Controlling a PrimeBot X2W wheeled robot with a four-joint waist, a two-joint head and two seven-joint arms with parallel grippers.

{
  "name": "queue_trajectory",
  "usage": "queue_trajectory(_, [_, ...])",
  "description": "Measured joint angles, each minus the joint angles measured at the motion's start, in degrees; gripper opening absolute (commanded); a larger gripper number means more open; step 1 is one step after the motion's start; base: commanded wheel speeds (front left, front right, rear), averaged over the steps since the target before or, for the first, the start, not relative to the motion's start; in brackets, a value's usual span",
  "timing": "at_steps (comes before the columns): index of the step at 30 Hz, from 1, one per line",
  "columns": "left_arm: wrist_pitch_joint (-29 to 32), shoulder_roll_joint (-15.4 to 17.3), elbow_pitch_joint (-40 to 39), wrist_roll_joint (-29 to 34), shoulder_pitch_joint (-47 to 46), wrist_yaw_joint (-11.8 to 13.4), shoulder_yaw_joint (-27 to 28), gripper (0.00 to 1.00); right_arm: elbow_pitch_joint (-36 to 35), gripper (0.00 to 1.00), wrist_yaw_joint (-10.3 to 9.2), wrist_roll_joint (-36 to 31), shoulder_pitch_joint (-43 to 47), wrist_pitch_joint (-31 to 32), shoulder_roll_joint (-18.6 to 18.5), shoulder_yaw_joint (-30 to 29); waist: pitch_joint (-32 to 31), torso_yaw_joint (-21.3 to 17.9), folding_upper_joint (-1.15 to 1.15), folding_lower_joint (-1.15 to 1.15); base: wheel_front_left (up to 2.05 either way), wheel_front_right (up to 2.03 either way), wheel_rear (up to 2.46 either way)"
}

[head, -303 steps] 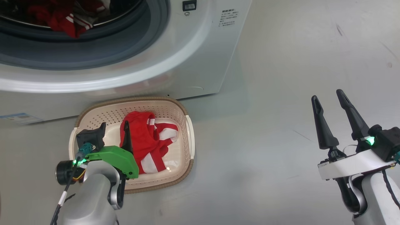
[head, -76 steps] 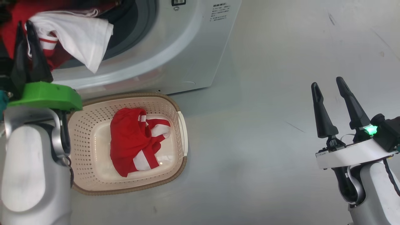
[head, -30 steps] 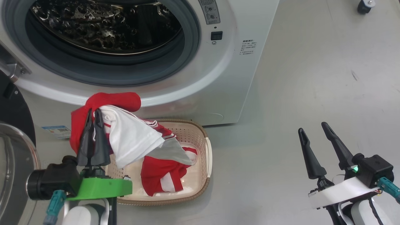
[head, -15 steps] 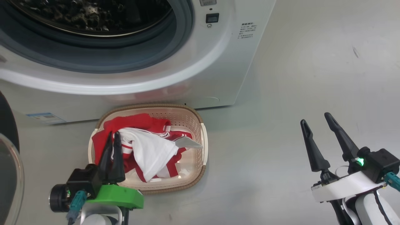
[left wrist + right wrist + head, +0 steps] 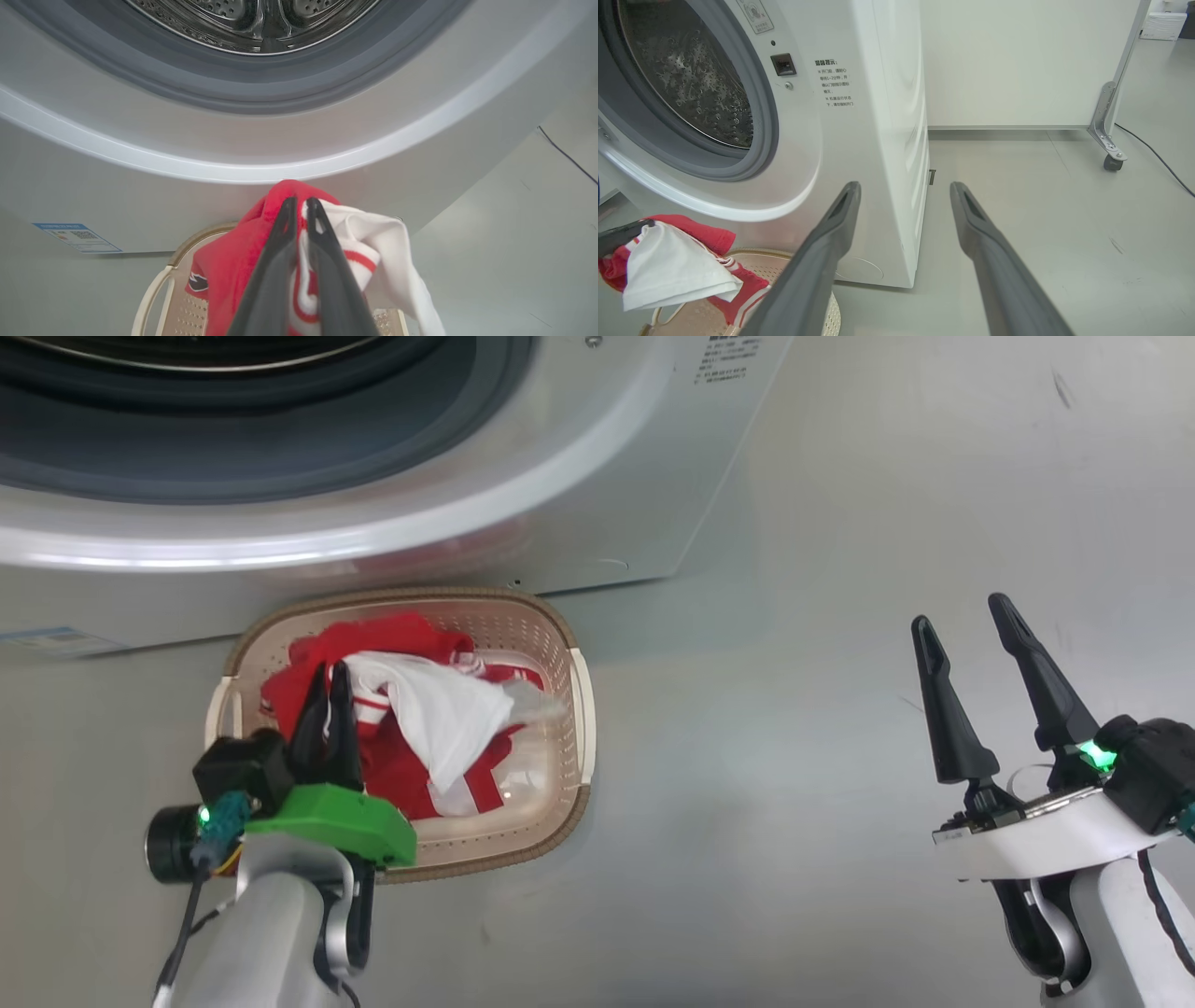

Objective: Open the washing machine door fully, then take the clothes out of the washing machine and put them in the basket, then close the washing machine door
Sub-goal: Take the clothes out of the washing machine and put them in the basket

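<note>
My left gripper (image 5: 329,674) is shut on a red and white garment of the clothes (image 5: 439,709). It holds the garment just above the near left part of the cream basket (image 5: 577,709), with the white panel draping down onto more red cloth inside. In the left wrist view, the left gripper (image 5: 300,201) pinches the clothes (image 5: 373,233) in front of the washing machine (image 5: 187,140). The steel drum (image 5: 691,88) stands uncovered and looks bare. My right gripper (image 5: 960,611) hangs open over bare floor on the right, nothing between its fingers. The washing machine door is out of view.
The basket (image 5: 803,266) sits on the grey floor tight against the washing machine (image 5: 560,476) front. A blue label (image 5: 47,639) marks the machine's lower left. A wheeled partition caster (image 5: 1109,162) and a black cable (image 5: 1157,158) lie far right. Open floor (image 5: 794,756) separates the arms.
The head camera has tilted down. My left gripper has carried the garment down from in front of the machine to just over the basket, still gripping it. The right gripper stays open and still.
</note>
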Motion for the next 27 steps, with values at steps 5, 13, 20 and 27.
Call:
queue_trajectory(5, [0.1,-0.1,7.0,-0.2,-5.0,0.0,1.1,0.00,-0.2,1.00,0.00,1.0,-2.2,0.0,0.0,1.0,2.7,-1.2,0.00,0.00,0.00,0.00,0.00])
queue_trajectory(13, [2.1,-0.2,17.9,2.0,-10.2,0.0,3.8,0.00,-0.5,1.00,0.00,2.4,-4.7,0.0,0.7,1.9,6.5,-4.1,0.00,0.00,0.00,0.00,0.00])
queue_trajectory(20, [2.6,-0.3,24.8,1.6,-13.8,0.0,4.6,0.00,-0.4,1.00,0.00,3.4,-5.9,0.0,0.7,1.5,9.7,-6.3,0.00,0.00,0.00,0.00,0.00])
queue_trajectory(27, [3.0,-0.3,29.2,-0.8,-15.8,0.0,4.0,0.00,0.0,1.00,0.00,3.7,-7.4,0.0,0.7,1.6,11.3,-7.2,0.00,0.00,0.00,0.00,0.00])
